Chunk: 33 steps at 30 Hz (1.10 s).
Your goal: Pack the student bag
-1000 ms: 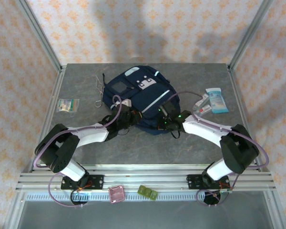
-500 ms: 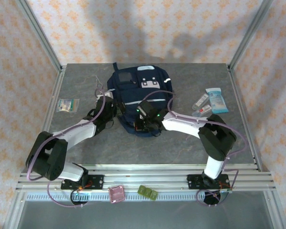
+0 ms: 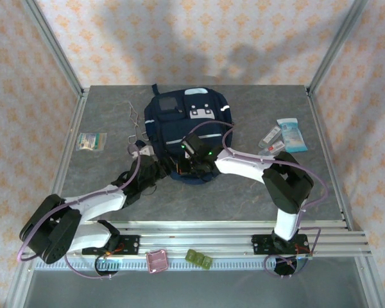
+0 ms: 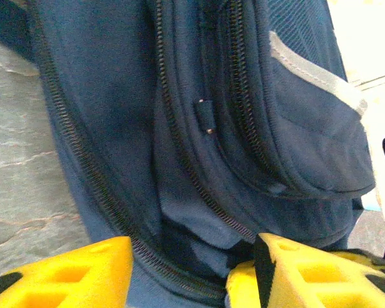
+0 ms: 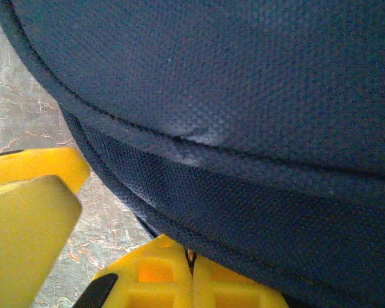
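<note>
Grey stone-look table (image 3: 102, 192), with the student bag (image 3: 189, 119) lying flat at the far middle. Got the left gripper (image 4: 186, 260) at the bag's near-left corner, jaws parted either side of the zipper track (image 4: 179, 154), pinching nothing. Got the right gripper (image 5: 194, 276) clamped shut against the bag's near edge; can't tell whether on fabric or a pull. Risk-wise: tug with only one side anchored and probably just drag the whole bag instead of running the zip. Could also snag loose fabric in the teeth.

One student bag (image 3: 173, 128), one tissue pack (image 3: 290, 133), one sachet (image 3: 91, 141) (far left).
</note>
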Each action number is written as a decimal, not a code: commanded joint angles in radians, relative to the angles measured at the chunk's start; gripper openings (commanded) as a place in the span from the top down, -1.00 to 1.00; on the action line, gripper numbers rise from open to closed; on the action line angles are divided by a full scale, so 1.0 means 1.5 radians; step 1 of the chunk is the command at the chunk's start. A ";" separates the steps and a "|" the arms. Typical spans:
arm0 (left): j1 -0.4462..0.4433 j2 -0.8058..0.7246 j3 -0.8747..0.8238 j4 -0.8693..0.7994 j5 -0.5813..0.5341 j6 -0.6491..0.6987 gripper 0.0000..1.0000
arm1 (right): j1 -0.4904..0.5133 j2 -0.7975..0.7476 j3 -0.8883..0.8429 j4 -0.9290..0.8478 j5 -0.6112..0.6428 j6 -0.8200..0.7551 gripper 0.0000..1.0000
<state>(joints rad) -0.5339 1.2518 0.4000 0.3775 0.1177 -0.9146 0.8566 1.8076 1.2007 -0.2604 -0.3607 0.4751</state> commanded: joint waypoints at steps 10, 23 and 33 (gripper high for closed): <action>-0.012 0.125 0.055 0.160 -0.077 -0.022 0.67 | 0.004 -0.018 -0.017 0.017 0.001 0.005 1.00; 0.029 0.082 0.030 0.113 -0.084 0.007 1.00 | -0.162 -0.148 -0.175 -0.112 0.154 -0.023 1.00; -0.017 0.142 0.076 0.200 -0.016 -0.008 0.05 | -0.169 -0.186 -0.203 -0.054 0.079 -0.012 1.00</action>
<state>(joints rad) -0.5144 1.4494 0.4831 0.5808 0.0566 -0.9173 0.5861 1.5288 0.9066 -0.3477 -0.2150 0.4492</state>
